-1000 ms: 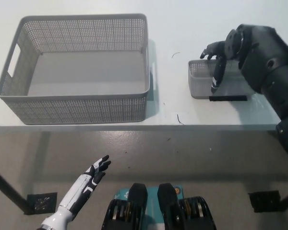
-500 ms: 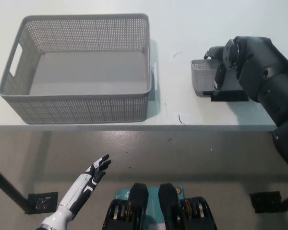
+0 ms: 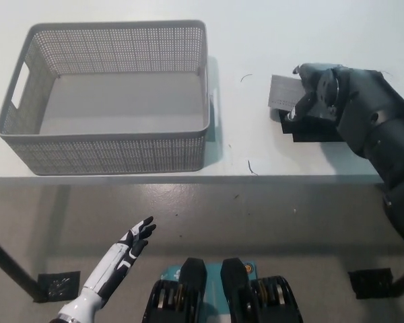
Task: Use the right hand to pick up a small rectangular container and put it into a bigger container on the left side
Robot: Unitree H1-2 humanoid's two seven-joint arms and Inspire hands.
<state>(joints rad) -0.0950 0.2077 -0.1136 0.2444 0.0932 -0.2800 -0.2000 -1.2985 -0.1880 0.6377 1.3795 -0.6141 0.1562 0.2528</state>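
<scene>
While the black hand is working at the far right of the table, the scene is reading like this, near to far:

Left hand (image 3: 133, 243): hanging low at the lower left, below the table's edge and above the floor, black fingers spread and holding nothing.

Floor (image 3: 256, 222): grey, lying under the table, with a dark table leg (image 3: 7, 264) crossing the lower left corner.

Table (image 3: 242, 145): white, its near edge running straight across the middle of the view; a small dark scrap (image 3: 252, 167) is lying near that edge.

Basket (image 3: 111, 94): large, grey and perforated, sitting empty on the table's left half with a handle slot in its left wall.

Right hand (image 3: 308, 101): closing around the bin from the right, fingers wrapping over its top rim and thumb side pressing lower down.

Bin (image 3: 283, 93): small, grey and meshed, tipping in the black hand's grasp at the table's right, well apart from the basket; only its left end is showing past the fingers.

Mat (image 3: 310, 131): dark, lying just beneath the bin and hand.
</scene>
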